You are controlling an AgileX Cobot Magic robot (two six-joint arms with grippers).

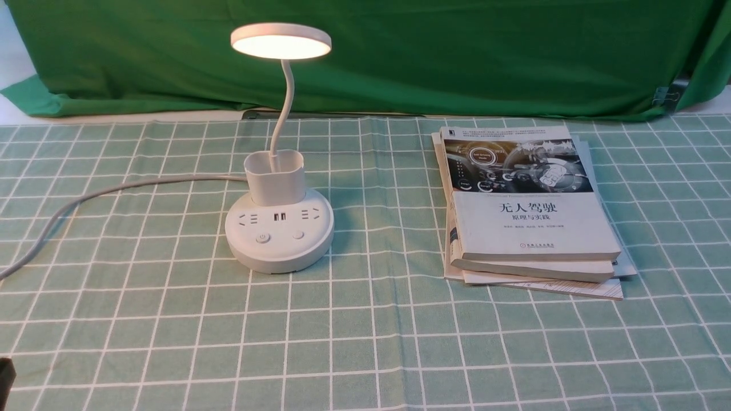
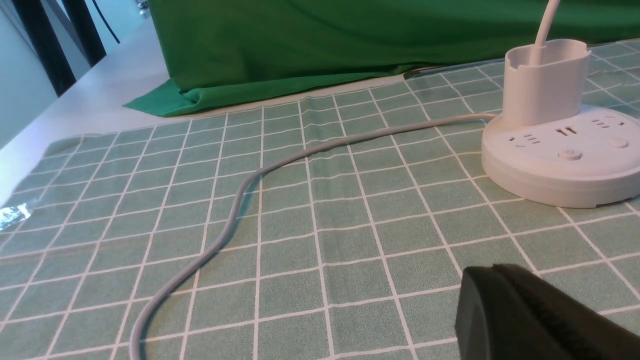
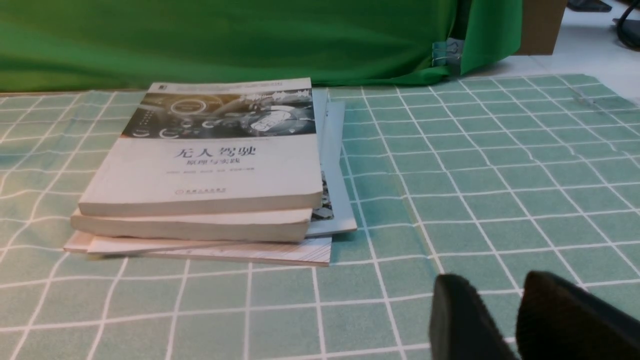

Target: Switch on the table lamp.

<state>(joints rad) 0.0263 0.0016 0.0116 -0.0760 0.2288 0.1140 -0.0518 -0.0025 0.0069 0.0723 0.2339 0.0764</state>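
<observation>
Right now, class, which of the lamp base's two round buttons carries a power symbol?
The button on the robot's left side of the base; the other button, to its right, shows no such symbol.

— Where could a hand be passed?
— Between the round lamp base [image 1: 280,251] and the stack of books [image 1: 531,228], a broad strip of checked cloth [image 1: 365,331] was left open, and the near side of the base could be reached across it.
— And what was in the way?
— The left side was crossed by a grey cord [image 1: 114,185]. Above the base, the path was blocked by a cup-shaped holder [image 1: 275,185], a gooseneck [image 1: 288,97] and a disc head [image 1: 281,43]. Behind everything, passage was closed by a green curtain [image 1: 400,57].
</observation>
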